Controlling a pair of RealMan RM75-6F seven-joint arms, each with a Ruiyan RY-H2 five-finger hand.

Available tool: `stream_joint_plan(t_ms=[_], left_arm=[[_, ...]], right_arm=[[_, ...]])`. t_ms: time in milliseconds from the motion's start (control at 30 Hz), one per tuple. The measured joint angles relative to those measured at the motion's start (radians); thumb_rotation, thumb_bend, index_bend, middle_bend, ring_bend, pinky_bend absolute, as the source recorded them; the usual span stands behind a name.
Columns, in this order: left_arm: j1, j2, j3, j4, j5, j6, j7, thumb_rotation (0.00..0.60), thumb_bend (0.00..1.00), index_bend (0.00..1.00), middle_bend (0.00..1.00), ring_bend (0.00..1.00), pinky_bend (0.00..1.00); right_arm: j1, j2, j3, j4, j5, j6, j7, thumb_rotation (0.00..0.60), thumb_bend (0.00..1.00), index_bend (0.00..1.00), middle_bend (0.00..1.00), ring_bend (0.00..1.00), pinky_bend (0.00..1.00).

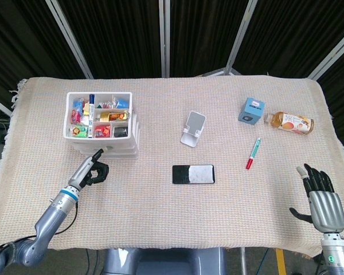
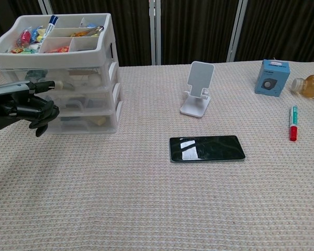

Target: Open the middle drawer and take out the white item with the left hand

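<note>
A white three-drawer unit [image 2: 83, 99] with a sorted top tray [image 1: 98, 114] stands at the table's left. Its drawers are all closed, with handles facing right in the chest view. The middle drawer [image 2: 89, 97] is translucent, and pale shapes inside it are too blurred to name. My left hand [image 2: 27, 106] [image 1: 92, 168] is beside the unit's near left side. One finger points at the drawer wall, the others are curled in, and it holds nothing. My right hand [image 1: 320, 193] hovers off the table's near right edge with its fingers spread and nothing in it.
A black phone [image 2: 206, 148] lies mid-table with a white phone stand [image 2: 198, 89] behind it. Further right are a red-and-green marker [image 2: 292, 123], a blue box [image 2: 272, 77] and a lying bottle [image 1: 290, 122]. The table's beige cloth [image 2: 146, 198] is bare in front.
</note>
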Motion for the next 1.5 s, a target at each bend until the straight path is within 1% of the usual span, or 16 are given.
stream_joint_plan(t_ms=[633,967,1233,1400,1500], left_arm=[[0.030,0.015,0.059,-0.013,0.085,0.046,-0.034,0.600,0.79,0.13,0.79,0.80,0.67],[0.066,0.045,0.099,-0.025,0.155,0.111,-0.067,0.600,0.78,0.13,0.79,0.80,0.67],[0.089,0.061,0.122,-0.030,0.178,0.146,-0.091,0.600,0.79,0.14,0.79,0.80,0.67],[0.102,0.067,0.149,-0.034,0.211,0.170,-0.070,0.600,0.78,0.15,0.79,0.80,0.67],[0.109,0.065,0.161,-0.030,0.229,0.189,-0.007,0.600,0.79,0.15,0.79,0.80,0.67]], right_arm=[[-0.005,0.008,-0.002,-0.013,-0.009,0.012,0.008,0.600,0.00,0.00,0.00,0.00,0.00],[-0.007,0.003,-0.004,-0.016,-0.014,0.018,-0.001,0.600,0.00,0.00,0.00,0.00,0.00],[-0.009,0.003,-0.005,-0.017,-0.016,0.019,-0.001,0.600,0.00,0.00,0.00,0.00,0.00],[-0.009,0.003,-0.005,-0.017,-0.017,0.019,-0.001,0.600,0.00,0.00,0.00,0.00,0.00],[-0.009,0.003,-0.006,-0.019,-0.019,0.019,0.000,0.600,0.00,0.00,0.00,0.00,0.00]])
